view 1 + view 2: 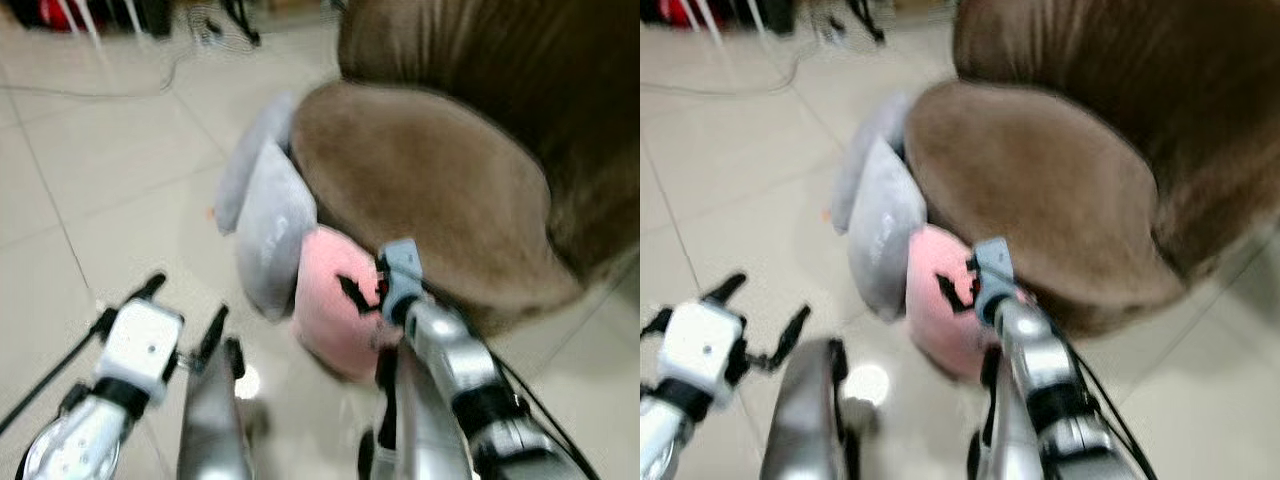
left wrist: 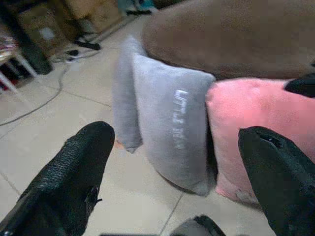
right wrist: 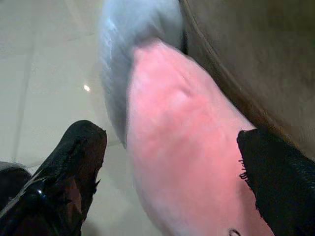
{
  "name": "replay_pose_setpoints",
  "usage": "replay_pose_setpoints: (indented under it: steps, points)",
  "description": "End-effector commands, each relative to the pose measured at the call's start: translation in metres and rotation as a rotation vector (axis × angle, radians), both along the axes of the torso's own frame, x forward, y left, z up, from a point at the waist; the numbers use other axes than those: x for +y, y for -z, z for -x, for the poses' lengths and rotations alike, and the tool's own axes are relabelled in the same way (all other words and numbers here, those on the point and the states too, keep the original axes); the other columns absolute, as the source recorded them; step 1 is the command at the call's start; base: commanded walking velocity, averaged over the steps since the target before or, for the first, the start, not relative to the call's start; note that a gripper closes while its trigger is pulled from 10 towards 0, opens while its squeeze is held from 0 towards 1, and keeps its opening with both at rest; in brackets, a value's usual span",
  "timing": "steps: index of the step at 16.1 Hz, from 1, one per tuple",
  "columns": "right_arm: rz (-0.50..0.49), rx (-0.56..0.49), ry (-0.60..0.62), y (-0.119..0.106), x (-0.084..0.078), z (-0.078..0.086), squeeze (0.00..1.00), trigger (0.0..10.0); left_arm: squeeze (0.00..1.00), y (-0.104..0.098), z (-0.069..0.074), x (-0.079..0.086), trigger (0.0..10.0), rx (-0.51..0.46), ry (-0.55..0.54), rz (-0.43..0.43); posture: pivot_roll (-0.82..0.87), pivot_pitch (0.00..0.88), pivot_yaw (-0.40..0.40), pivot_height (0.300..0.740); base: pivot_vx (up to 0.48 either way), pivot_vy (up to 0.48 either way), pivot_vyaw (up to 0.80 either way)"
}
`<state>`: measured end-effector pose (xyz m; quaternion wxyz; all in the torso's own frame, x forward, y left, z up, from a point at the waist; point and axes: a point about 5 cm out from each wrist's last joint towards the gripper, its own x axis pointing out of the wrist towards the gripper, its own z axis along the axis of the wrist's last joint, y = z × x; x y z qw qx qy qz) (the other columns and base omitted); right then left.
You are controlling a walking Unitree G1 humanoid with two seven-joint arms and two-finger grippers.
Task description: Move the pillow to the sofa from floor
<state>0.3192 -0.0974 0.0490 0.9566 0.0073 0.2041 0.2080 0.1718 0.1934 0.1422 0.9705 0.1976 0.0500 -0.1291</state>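
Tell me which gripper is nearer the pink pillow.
Right. The right gripper is open right at the pink pillow, fingers either side of it. The left gripper hangs open over the floor, short of the pillows.

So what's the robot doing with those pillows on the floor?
The robot is reaching for the pink pillow, which stands on the tiled floor leaning against the brown sofa. Two grey pillows lean there too, beside the pink one. The right gripper is open with its fingers on either side of the pink pillow, not yet squeezing it. The left gripper is open too, pointing at the pillows. Nothing is on the sofa seat yet.
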Motion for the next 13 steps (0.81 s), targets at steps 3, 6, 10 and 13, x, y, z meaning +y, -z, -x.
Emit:
replay_pose_setpoints:
  steps: [3,6,10,13]
  points:
    - [0.095,-0.006,0.114,-0.002,-0.013,-0.016,1.0,10.0,0.0,-0.005,0.005,-0.004,10.0,0.015,0.033,-0.006,0.15,0.221,-0.054,0.52,0.0,0.0,0.0]
    - [0.114,-0.032,0.238,-0.007,-0.033,-0.026,1.0,10.0,0.0,-0.008,0.011,-0.004,10.0,0.022,0.033,-0.006,0.17,0.225,-0.066,0.52,0.0,0.0,0.0]
    - [0.32,-0.018,0.104,-0.001,-0.03,-0.027,1.0,10.0,0.0,-0.008,0.016,-0.002,10.0,0.042,0.039,-0.016,0.18,0.234,-0.059,0.52,0.0,0.0,0.0]
    - [0.398,-0.005,0.031,0.003,-0.014,-0.025,1.0,10.0,0.0,-0.011,0.017,0.0,10.0,0.053,0.052,-0.031,0.2,0.244,-0.05,0.52,0.0,0.0,0.0]
